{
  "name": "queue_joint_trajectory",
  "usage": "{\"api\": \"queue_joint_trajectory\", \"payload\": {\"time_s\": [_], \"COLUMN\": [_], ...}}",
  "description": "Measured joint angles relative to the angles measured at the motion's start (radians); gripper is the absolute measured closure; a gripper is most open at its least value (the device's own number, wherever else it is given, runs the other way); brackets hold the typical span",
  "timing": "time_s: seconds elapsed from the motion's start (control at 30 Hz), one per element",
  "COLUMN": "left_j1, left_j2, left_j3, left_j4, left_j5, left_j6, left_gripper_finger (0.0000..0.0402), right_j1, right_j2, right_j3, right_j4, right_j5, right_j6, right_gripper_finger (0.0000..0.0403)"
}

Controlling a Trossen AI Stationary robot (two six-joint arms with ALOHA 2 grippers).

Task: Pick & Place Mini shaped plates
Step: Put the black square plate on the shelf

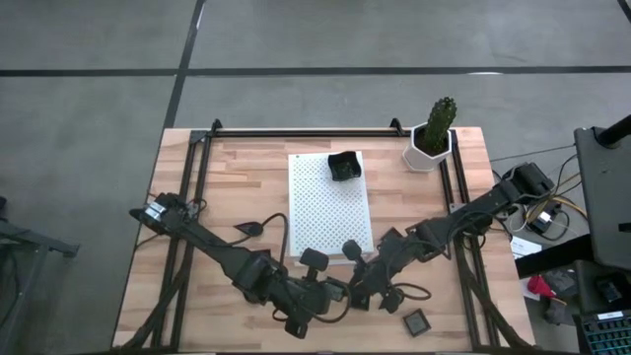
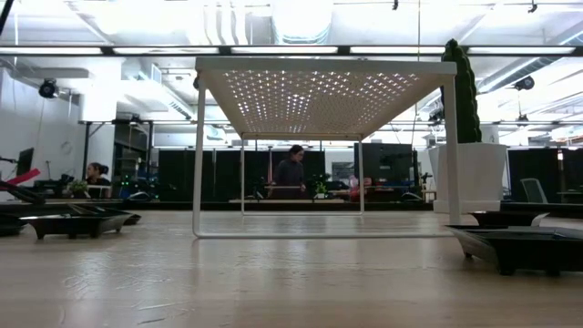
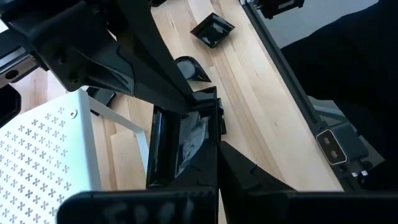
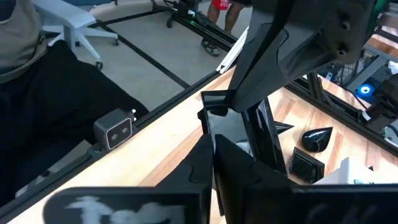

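Both grippers meet over the table's near side, just in front of the white perforated board point(image 1: 330, 202). My left gripper point(image 1: 333, 290) comes from the left and my right gripper point(image 1: 359, 285) from the right. A glossy dark square mini plate point(image 3: 185, 138) stands on edge between them, with both grippers shut on it. Other dark mini plates lie on the wood: a square one point(image 1: 417, 321), a teardrop one point(image 1: 251, 229), and a few by the board's near edge point(image 1: 352, 248). Another dark dish point(image 1: 344, 166) sits on the board's far end. Neither gripper shows in the low view. My left gripper holds the square plate by its lower rim point(image 3: 198, 163), pinched between its two fingers. The plate is lifted clear of the table and stands on edge, hollow side toward my left wrist camera. The fingers themselves hide the exact place of contact. My right gripper has the same plate by the opposite rim point(image 3: 206, 99), its fingers point(image 3: 163, 78) coming level from the table's right side. In the right wrist view much of the plate shows past the fingers, its face and rims reaching back beyond them.
A white hexagonal pot with a cactus point(image 1: 431, 138) stands at the far right corner. The board stands on thin legs point(image 2: 198, 155), with open space beneath. Black frame rails point(image 1: 463, 247) run along both sides. People are in the room beyond the table point(image 2: 291, 173).
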Motion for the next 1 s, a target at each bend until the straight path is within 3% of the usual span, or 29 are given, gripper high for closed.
{"api": "queue_joint_trajectory", "payload": {"time_s": [0.4, 1.0], "left_j1": [0.001, 0.002], "left_j2": [0.0, -0.004], "left_j3": [-0.002, 0.068], "left_j4": [0.027, 0.036], "left_j5": [-0.008, -0.09], "left_j6": [-0.043, -0.066], "left_gripper_finger": [0.0387, 0.0223], "right_j1": [0.0, -0.003], "right_j2": [-0.001, -0.005], "right_j3": [0.007, 0.014], "right_j4": [-0.002, -0.009], "right_j5": [-0.001, 0.051], "right_j6": [0.004, 0.0], "right_gripper_finger": [0.0394, 0.0394]}}
